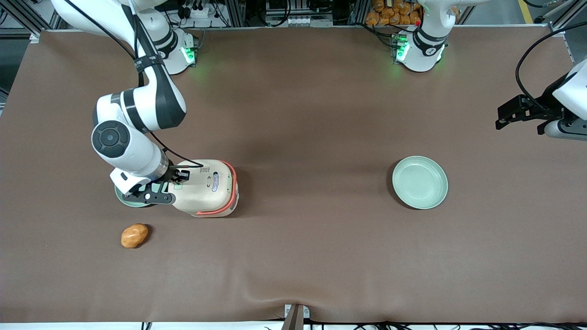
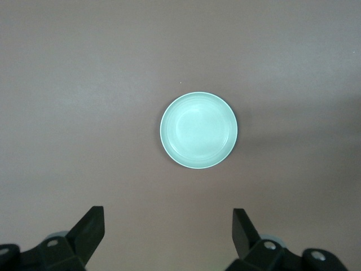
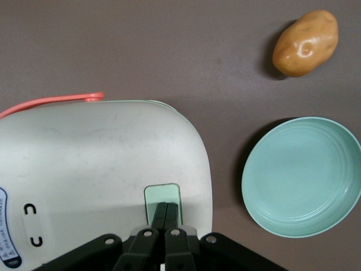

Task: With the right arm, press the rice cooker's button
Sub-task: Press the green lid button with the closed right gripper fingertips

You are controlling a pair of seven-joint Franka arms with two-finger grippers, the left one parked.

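Front view: the rice cooker (image 1: 206, 188) stands on the brown worktop (image 1: 302, 114), toward the working arm's end and about midway between the edge nearest the camera and the edge by the arm bases. The right arm (image 1: 133, 133) reaches down over it, and the gripper (image 1: 176, 179) sits over the lid end that adjoins a mint plate (image 1: 120, 196). A potato (image 1: 134, 235) lies nearer the camera than that plate. A second mint plate (image 1: 419, 182) lies toward the parked arm's end.

Left wrist view: this second plate (image 2: 198, 130) holds nothing.

Right wrist view: the fingers (image 3: 167, 217) are pressed together, with their tips resting on the button (image 3: 162, 199) near the lid edge. The rice cooker (image 3: 107, 164) lid is smooth, hard plastic. Judgement: the body is light and may slide, so apply force straight down on the pad centre only; no grasp is required. The coral handle band (image 3: 51, 103) is the natural hold for carrying. The plate (image 3: 304, 175) just beside the cooker is empty; the potato (image 3: 306, 43) lies on the worktop, apart from it.
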